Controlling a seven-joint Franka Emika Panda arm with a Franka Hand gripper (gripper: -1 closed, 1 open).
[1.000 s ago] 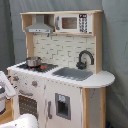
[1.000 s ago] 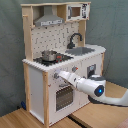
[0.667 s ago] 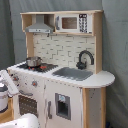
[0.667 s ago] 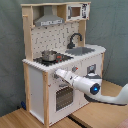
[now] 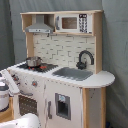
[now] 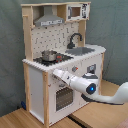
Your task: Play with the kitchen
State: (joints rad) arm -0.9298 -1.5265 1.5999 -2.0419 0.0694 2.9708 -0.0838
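Observation:
The kitchen (image 5: pixel 65 95) is a tall white and light-wood toy unit, seen in both exterior views. It has a range hood (image 5: pixel 39 26), a small microwave (image 5: pixel 72 22), a black faucet (image 5: pixel 85 59), a grey sink (image 5: pixel 72 73) and a black stovetop with a small metal pot (image 5: pixel 33 62) on it. In the second exterior view the kitchen (image 6: pixel 35 85) shows its oven door with window (image 6: pixel 62 97). My gripper (image 6: pixel 53 74) is up against the front panel, just above the oven door, at the corner below the pot (image 6: pixel 49 55). In the first exterior view the gripper (image 5: pixel 8 82) shows at the left edge.
The kitchen stands on a wooden tabletop (image 6: pixel 20 120) before a grey curtain (image 6: pixel 11 50). My white arm (image 6: pixel 90 87) reaches in from the second exterior view's lower right. A white rounded arm part (image 5: pixel 25 122) fills the first exterior view's bottom.
In the second exterior view my arm has slid a little to the left, bringing the gripper closer to the kitchen's front corner. The kitchen's parts have not moved.

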